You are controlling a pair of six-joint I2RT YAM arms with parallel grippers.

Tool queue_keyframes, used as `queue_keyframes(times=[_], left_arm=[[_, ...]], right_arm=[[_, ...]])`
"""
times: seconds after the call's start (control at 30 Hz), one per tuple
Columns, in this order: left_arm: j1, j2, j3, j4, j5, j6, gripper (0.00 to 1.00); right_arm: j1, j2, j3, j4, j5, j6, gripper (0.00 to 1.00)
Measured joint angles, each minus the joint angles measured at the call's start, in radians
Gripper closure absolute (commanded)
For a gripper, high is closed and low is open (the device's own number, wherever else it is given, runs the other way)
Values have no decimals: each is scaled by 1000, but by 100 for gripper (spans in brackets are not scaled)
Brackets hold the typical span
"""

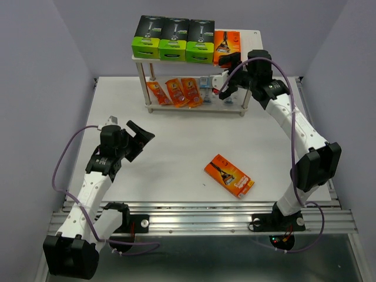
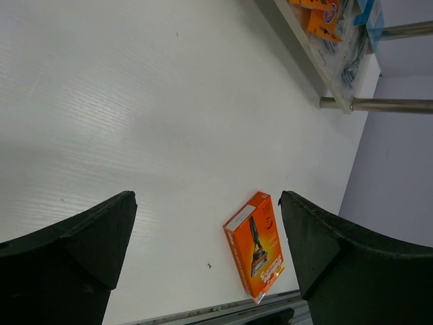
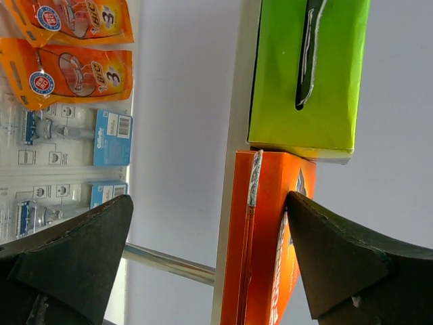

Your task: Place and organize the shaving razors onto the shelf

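Overhead, the two-tier shelf (image 1: 254,36) stands at twelve o'clock on the white table (image 1: 176,158), nearly stocked. Three black-and-lime razor boxes (image 1: 174,39) and one upright orange razor box (image 1: 227,42) line the top board. Orange foil packets (image 1: 176,91) and clear-blue blister packs (image 1: 204,88) lie on the lower one.

The right gripper (image 1: 226,79) hangs at one o'clock, by the shelf's right end. Its jaws are spread wide either side of the upright orange box, and in the wrist view they grip nothing.

The left gripper (image 1: 143,142) hovers at nine o'clock, its jaws also parted and empty.

One flat orange razor carton (image 1: 229,175) lies face up at five o'clock, well apart from both arms, askew to the table edge and not yet shelved.

It looks like a light pack of thin printed card. It is probably stiff along its edges, but its broad faces would dent, and the glossy finish may slip under hard pads.

Lying so low, it likely wants fingers brought down on its two long edges, near the middle of its length. The wrist would need to turn to match its slant, with a gentle squeeze so the card does not buckle.
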Motion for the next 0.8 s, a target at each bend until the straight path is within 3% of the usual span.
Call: queue_keyframes(times=[0.37,0.6,0.8], left_arm=[[0,-5,-14,19,19,0,1],[0,-30,-16,20,23,0,1],[0,-37,-16,17,41,12,1]], right_arm=[[2,-4,-20,153,18,128,0],[2,-19,79,145,14,151,0],[2,-85,81,23,2,138,0]])
